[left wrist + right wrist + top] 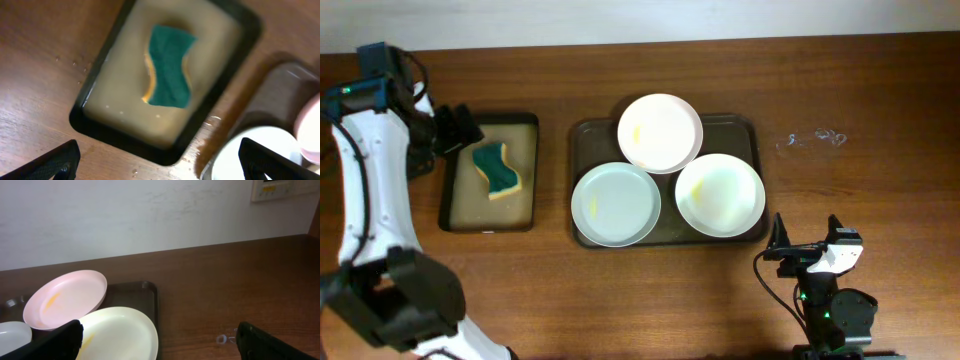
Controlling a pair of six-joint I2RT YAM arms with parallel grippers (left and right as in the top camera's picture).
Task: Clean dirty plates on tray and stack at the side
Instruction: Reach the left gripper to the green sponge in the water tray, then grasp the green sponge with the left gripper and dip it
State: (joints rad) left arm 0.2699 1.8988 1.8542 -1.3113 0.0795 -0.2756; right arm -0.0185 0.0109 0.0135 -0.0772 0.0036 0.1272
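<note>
Three white plates sit on the dark tray (582,130) at the middle of the counter (880,80). The far plate (660,132) is tilted, with its edge propped on the left plate (615,204) and the right plate (720,194). To my eye they are stiff, shallow and smooth, probably light, and likely slick wherever the yellow smears are wet. The raised lip is the only place to pinch, and the propped far plate offers the freest edge. I can't tell whether they are ceramic or plastic, so I'd treat them as breakable. The green-and-yellow sponge (497,170), surely soft and squashy, lies in the small black tray (448,222) to the left. The left jaws hang above that tray's left edge, spread wide and holding nothing. The right jaws, parked near the counter's front edge, are just as wide and empty. The right wrist view cuts off most of the left plate, and the left wrist view blurs toward the plates. Something small and clear (810,138) glints on the wood to the right of the tray, perhaps droplets, but I can't say.
</note>
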